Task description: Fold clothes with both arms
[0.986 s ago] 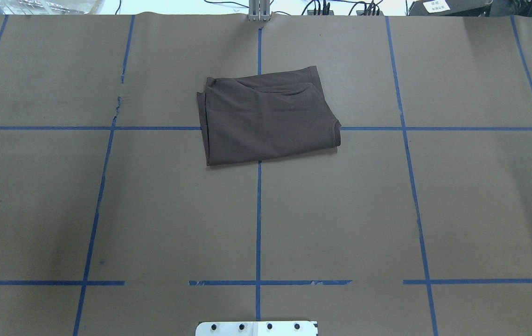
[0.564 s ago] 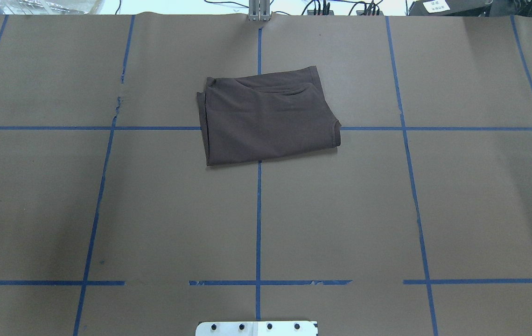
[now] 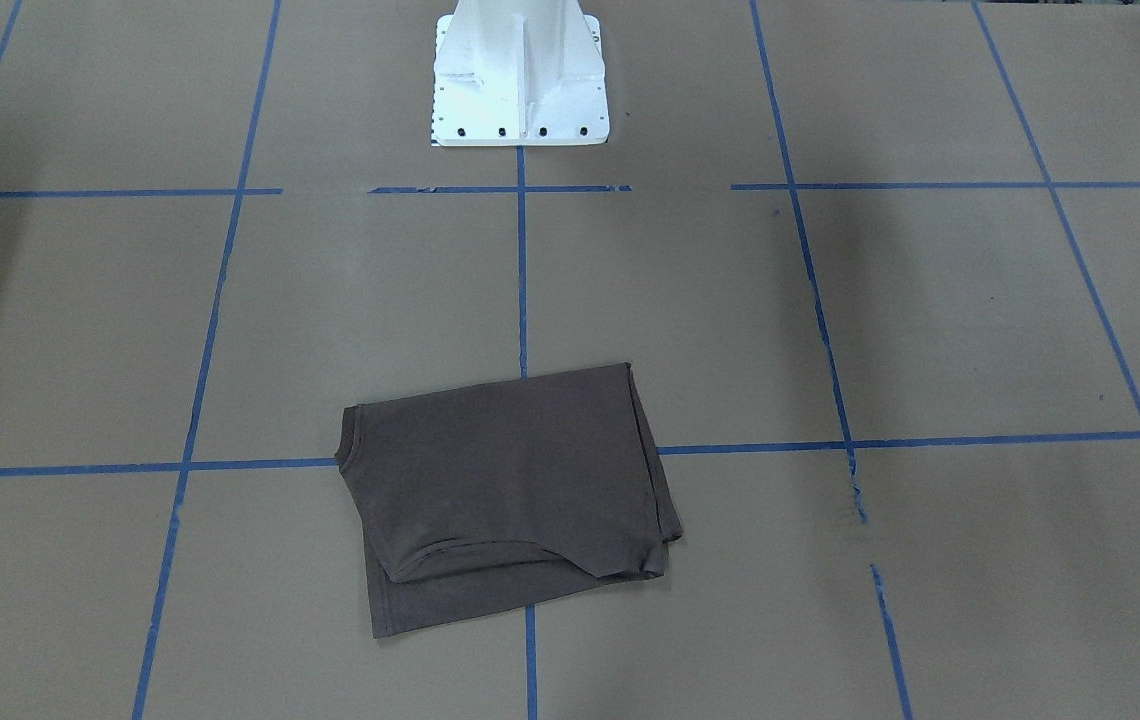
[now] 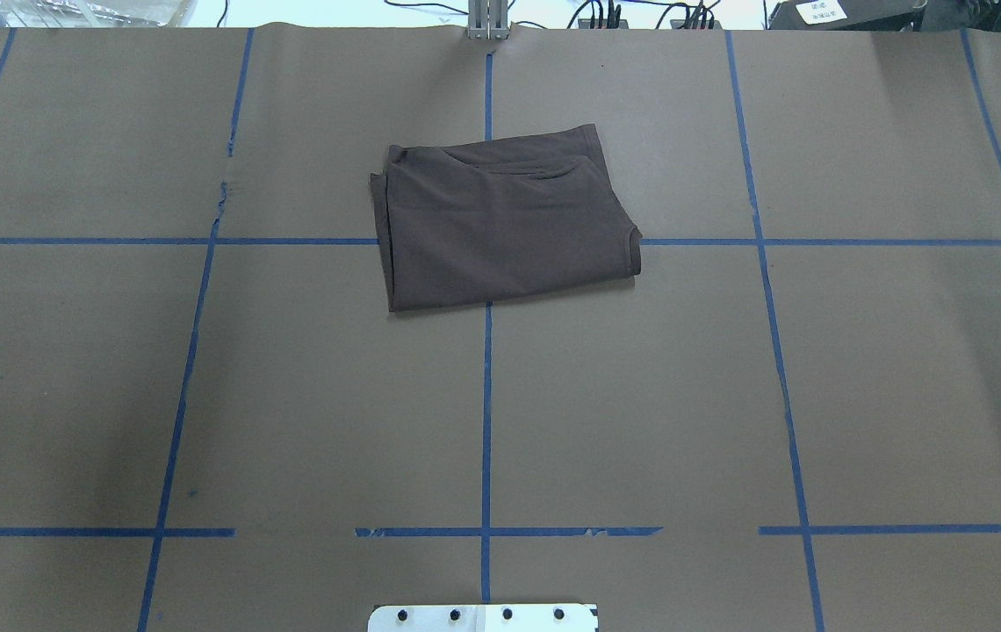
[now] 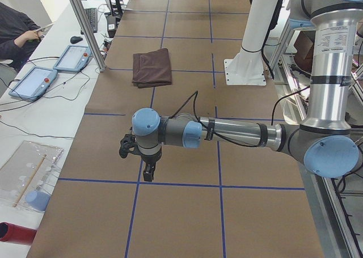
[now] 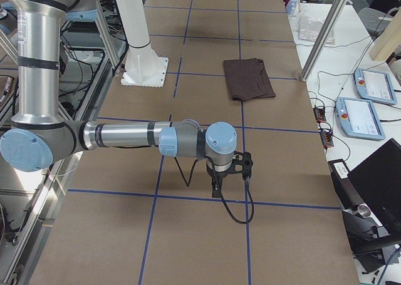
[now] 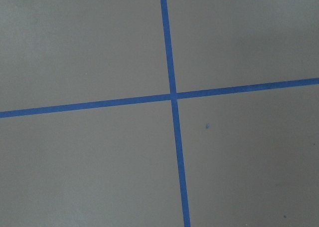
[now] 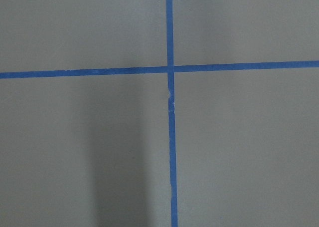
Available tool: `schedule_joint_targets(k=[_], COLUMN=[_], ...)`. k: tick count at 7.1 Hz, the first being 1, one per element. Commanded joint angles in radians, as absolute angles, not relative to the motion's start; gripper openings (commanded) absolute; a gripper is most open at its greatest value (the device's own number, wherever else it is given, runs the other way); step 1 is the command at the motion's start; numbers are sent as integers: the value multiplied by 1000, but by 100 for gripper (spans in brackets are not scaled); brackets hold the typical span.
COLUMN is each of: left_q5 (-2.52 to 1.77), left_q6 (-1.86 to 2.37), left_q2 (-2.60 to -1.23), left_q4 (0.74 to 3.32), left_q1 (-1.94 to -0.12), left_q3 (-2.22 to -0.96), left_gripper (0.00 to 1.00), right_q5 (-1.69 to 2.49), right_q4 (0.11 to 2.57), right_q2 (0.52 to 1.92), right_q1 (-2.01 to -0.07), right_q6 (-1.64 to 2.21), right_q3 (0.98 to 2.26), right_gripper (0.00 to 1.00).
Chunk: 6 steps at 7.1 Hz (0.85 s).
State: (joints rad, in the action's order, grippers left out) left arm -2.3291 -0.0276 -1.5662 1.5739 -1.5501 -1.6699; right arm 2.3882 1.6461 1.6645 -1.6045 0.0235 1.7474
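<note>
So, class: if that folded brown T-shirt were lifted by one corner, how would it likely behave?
Probably floppy: the T-shirt lies in soft, uneven layers, so the fold would likely fall open. Likely light, being thin cloth lying flat. Pushed, it may bunch rather than slide on the paper-covered table.

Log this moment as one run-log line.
T-shirt: folded, flat on table | left gripper: above table, apart from T-shirt, state unclear | right gripper: likewise | contact: none

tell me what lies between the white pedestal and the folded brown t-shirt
Nothing stands between the pedestal and the T-shirt: only bare brown table paper crossed by blue tape lines, shown in the front-facing view.
</note>
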Motion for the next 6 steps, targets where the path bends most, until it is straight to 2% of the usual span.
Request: schedule_joint_targets(k=[1,6], left_q5=[-2329,-2329], left_q6=[-28,-28], left_q2=[-1566,-1566], left_q4=[1574,1577], left_q1=[-1551,-1549], left_q3=[-1671,-1672], left_gripper=[100,100], right_q5=[2391,2388], right_q4=[1644,1641], right_q2=[1664,1661], right_q1=[-1605,-1605], right_q6=[31,17], right_q3=[1747,1749], right_gripper=[100,100])
